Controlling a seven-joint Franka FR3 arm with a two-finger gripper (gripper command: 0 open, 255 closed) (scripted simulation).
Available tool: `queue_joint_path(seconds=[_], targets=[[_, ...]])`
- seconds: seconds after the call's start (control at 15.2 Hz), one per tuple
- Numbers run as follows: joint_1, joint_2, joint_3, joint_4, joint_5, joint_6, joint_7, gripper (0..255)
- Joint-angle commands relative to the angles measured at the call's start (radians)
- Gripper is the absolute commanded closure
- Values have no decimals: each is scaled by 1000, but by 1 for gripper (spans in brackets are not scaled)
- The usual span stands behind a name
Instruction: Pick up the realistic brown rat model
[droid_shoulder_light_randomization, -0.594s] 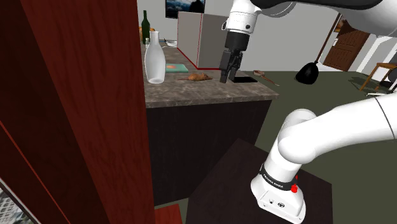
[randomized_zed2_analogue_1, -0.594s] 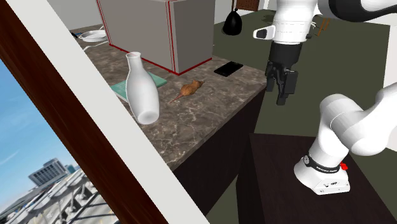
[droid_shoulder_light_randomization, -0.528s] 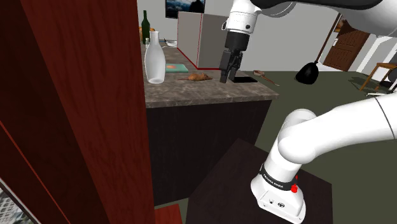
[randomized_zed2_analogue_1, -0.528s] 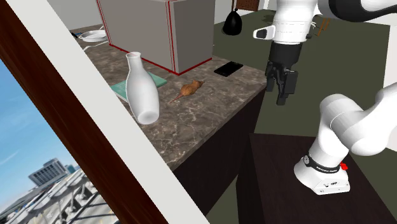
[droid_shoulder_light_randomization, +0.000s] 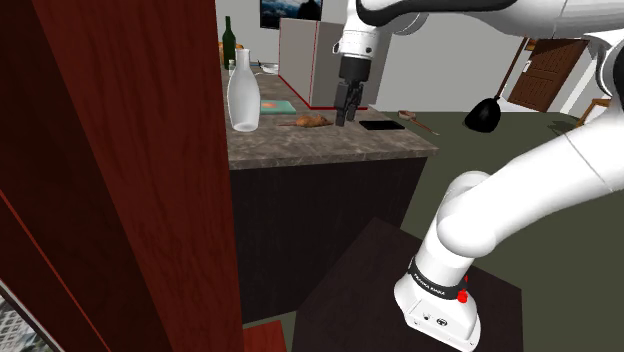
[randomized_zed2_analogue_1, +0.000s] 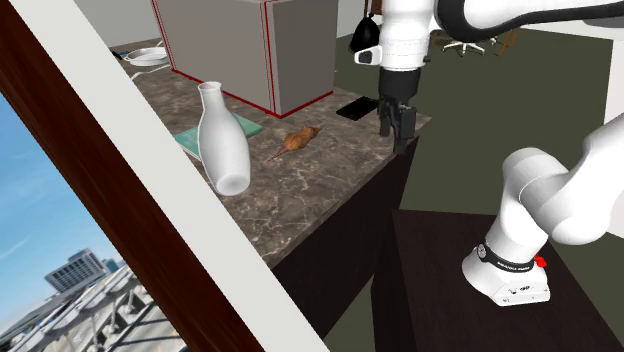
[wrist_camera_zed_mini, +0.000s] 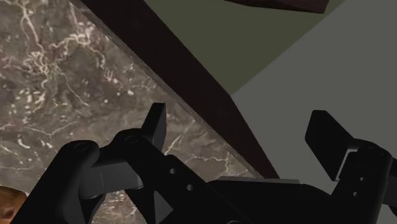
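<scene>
The brown rat model (droid_shoulder_light_randomization: 310, 121) (randomized_zed2_analogue_1: 297, 139) lies on the dark marble counter (droid_shoulder_light_randomization: 330, 146) (randomized_zed2_analogue_1: 300, 195), between a white vase and a black phone. My black gripper (droid_shoulder_light_randomization: 344, 113) (randomized_zed2_analogue_1: 400, 135) hangs fingers-down just above the counter, a short way to the shoulder view's right of the rat and near the counter's edge. In the wrist view the gripper (wrist_camera_zed_mini: 240, 124) is open, its fingers standing apart over the counter's edge with nothing between them. A small brown patch (wrist_camera_zed_mini: 6, 205) by the hand's side may be the rat.
A tall white vase (droid_shoulder_light_randomization: 243, 95) (randomized_zed2_analogue_1: 223, 140) stands beside a teal mat (droid_shoulder_light_randomization: 278, 106). A black phone (droid_shoulder_light_randomization: 382, 125) (randomized_zed2_analogue_1: 359, 107) lies near the gripper. A grey box with red edges (droid_shoulder_light_randomization: 300, 60) (randomized_zed2_analogue_1: 240, 45) stands behind. A dark wooden panel (droid_shoulder_light_randomization: 120, 170) fills the shoulder view's left.
The arm has swung to the shoulder view's left, carrying the gripper from out past the counter's edge to a spot closer to the rat. The rat has not moved.
</scene>
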Motion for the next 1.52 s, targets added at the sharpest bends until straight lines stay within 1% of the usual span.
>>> queue_joint_path(seconds=[0.0, 0.33, 0.73, 1.06, 1.32, 1.45], targets=[[3, 69, -24, 45, -15, 17, -50, 0], [9, 257, -87, 173, -36, 58, -180, 0], [6, 497, -144, 373, -24, 79, -334, 0], [-16, 712, -170, 585, 8, 64, -455, 0], [-51, 896, -173, 795, 41, 25, -540, 0], [-52, 898, -172, 784, 41, 38, -541, 0]])
